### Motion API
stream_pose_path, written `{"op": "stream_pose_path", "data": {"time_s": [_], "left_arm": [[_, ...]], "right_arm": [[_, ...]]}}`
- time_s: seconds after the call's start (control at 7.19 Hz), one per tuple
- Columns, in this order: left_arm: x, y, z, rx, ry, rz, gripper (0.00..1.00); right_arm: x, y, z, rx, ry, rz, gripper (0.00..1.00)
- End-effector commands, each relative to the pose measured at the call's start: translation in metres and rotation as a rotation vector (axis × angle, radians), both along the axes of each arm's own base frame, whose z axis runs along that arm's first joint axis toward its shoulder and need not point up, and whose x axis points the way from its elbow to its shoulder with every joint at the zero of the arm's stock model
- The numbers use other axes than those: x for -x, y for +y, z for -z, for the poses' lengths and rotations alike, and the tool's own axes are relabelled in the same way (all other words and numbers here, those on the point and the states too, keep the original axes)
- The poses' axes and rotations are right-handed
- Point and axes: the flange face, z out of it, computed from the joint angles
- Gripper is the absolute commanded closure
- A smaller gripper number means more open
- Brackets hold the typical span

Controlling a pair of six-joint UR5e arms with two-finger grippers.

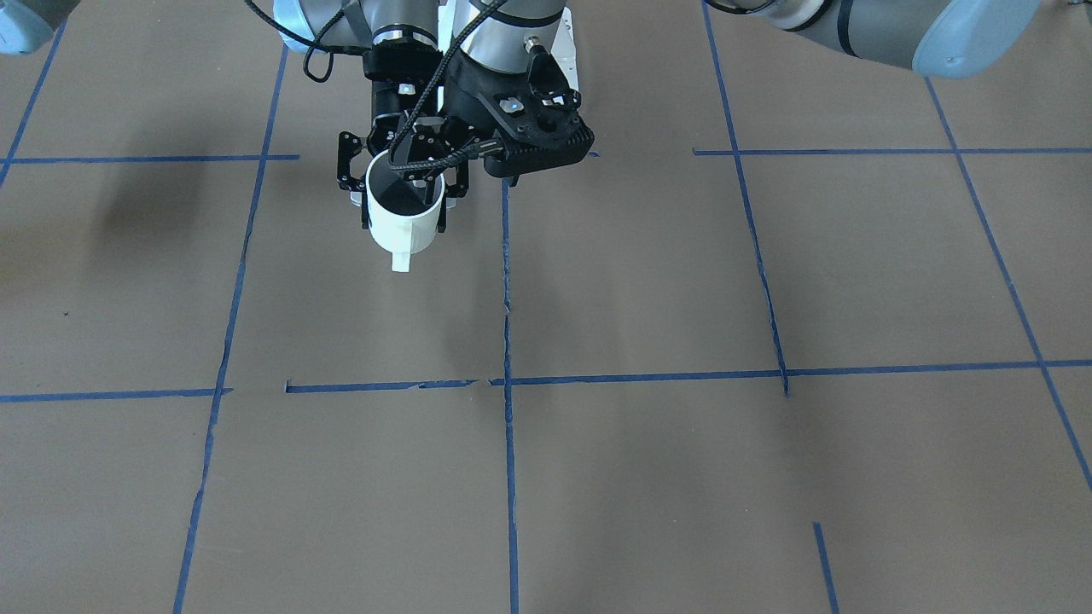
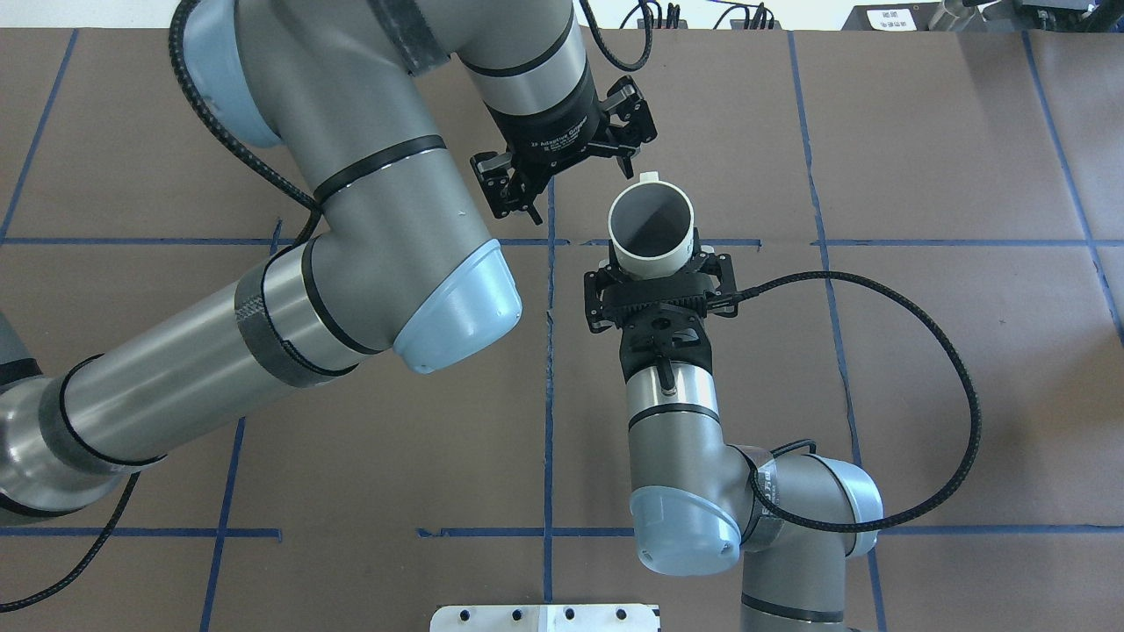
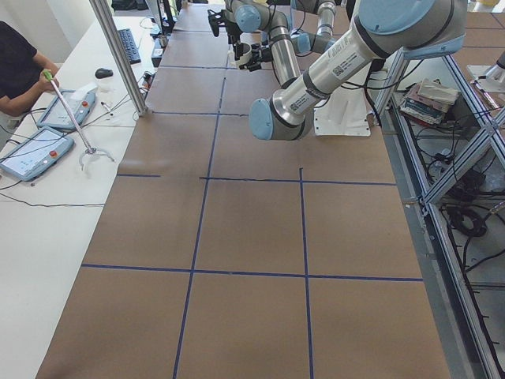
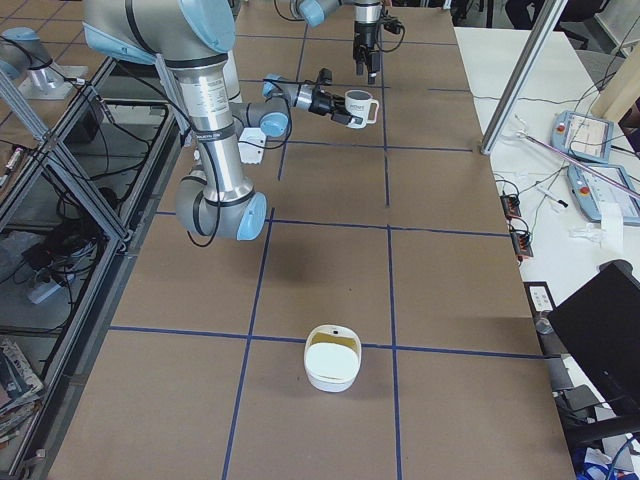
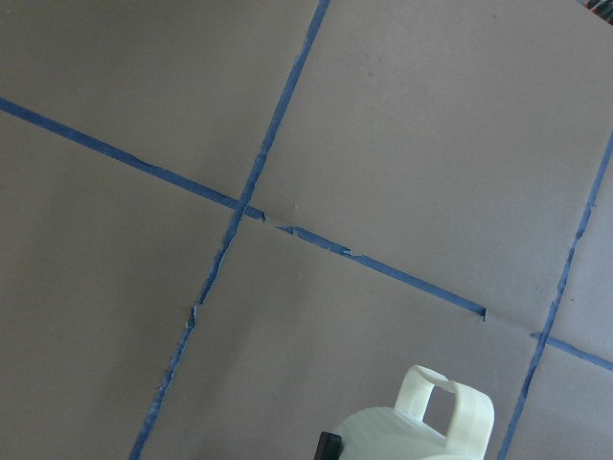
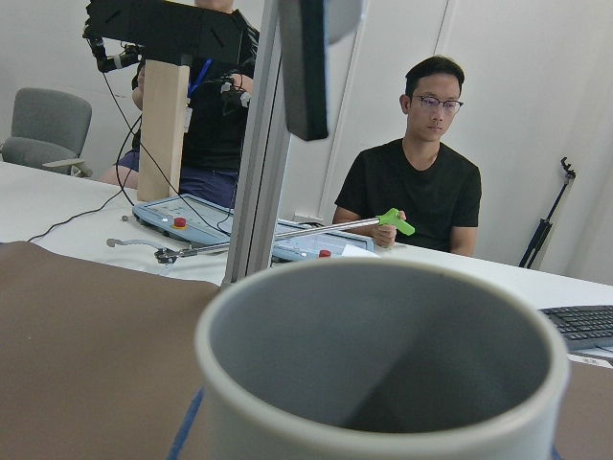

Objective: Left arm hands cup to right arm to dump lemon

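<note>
– Right hand (image 2: 657, 263) is clamped on the cup (image 2: 652, 230), one finger on each side of its outside. It carries the cup upright, mouth up, off the counter (image 2: 922, 369).

– And the left hand (image 2: 572, 165)?

– Fingers spread wide and pointing down, near the cup but not touching it. The exterior right view shows a gap between them, with the left hand the higher of the two.

– So the hand-over looks finished?

– I judge not, since only the right hand bears the cup. What is left is the hand-over to the left hand, then the dump.

– Is the lemon in there?

– Cannot tell. The overhead and right wrist views show a grey inner wall and a dark shadow. The bottom is hidden, and nothing yellow-green shows in the cup.

– Where would it go?

– A white bowl (image 4: 330, 380) sits on the counter well apart from the cup, toward the robot's right end. That seems the likely target, though the task names none.

– Then the next move?

– Close the left hand on the cup and open the right, then carry the cup level across to the bowl, mouth up so nothing rolls out early. Then turn the wrist until the mouth faces down over it. The grip must hold firm through the turn. The right hand should be out of the path first.
</note>
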Motion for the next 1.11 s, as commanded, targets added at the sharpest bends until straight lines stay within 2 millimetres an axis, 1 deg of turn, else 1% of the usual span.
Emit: {"op": "stream_pose_path", "data": {"time_s": [0.0, 0.14, 0.28, 0.42, 0.56, 0.7, 0.84, 0.97], "left_arm": [[-0.002, 0.022, -0.01, 0.036, 0.04, -0.09, 0.0], [-0.008, 0.029, -0.007, 0.025, 0.052, -0.105, 0.0], [-0.01, 0.031, -0.004, 0.015, 0.064, -0.108, 0.01], [-0.011, 0.032, -0.006, 0.014, 0.063, -0.11, 0.01], [-0.011, 0.032, -0.006, 0.013, 0.064, -0.109, 0.04], [-0.011, 0.031, -0.006, 0.012, 0.062, -0.106, 0.08], [-0.012, 0.03, -0.008, 0.014, 0.058, -0.105, 0.16], [-0.013, 0.03, -0.008, 0.015, 0.056, -0.105, 0.31]], "right_arm": [[0.001, 0.002, 0.005, -0.009, -0.004, -0.008, 0.89], [0.001, 0.003, 0.007, -0.01, -0.007, -0.006, 0.87], [0.002, 0.006, 0.01, -0.012, -0.013, -0.001, 0.86], [0.004, 0.011, 0.011, -0.013, -0.017, 0.006, 0.85], [0.007, 0.018, 0.011, -0.024, -0.015, 0.003, 0.84], [0.008, 0.022, 0.012, -0.028, -0.016, 0.005, 0.84], [0.01, 0.027, 0.012, -0.033, -0.014, 0.006, 0.82], [0.01, 0.028, 0.013, -0.035, -0.015, 0.005, 0.81]]}}
